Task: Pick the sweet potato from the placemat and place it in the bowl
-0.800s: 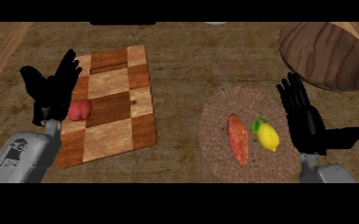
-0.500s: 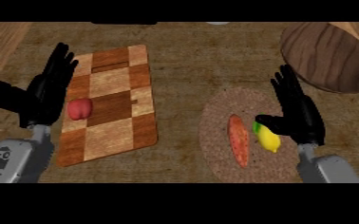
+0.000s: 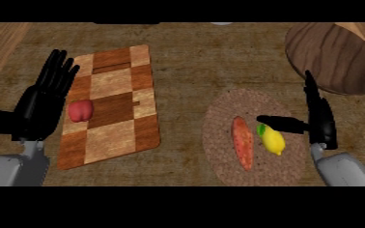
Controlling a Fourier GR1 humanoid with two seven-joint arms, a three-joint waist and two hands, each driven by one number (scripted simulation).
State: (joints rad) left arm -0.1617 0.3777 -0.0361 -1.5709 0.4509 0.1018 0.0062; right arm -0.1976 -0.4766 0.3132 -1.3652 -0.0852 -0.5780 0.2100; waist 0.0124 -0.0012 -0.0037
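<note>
My right hand stands edge-on over the right rim of the round woven placemat, fingers straight and pointing away from me, thumb stretched out sideways to my left. Nothing is between thumb and fingers — the hand is open and holds nothing. The thumb's tip ends just above the far end of the lemon, and I cannot tell whether it touches the fruit or only hangs over it.

The sweet potato lies on the placemat just to the left of the lemon, a long orange shape running toward and away from me. It is left of my thumb, apart from it, with the lemon between it and my palm. The two look close together, with a small gap between them.

Ahead of my right hand and a little to its right sits the wooden bowl, its near rim just beyond my fingertips, partly cut off by the view's edge.

Well off to the left, my left hand is held up near the view's left edge, fingers spread and straight — resting, holding nothing. Just right of its palm a red pepper lies on the left part of a checkered cutting board.
</note>
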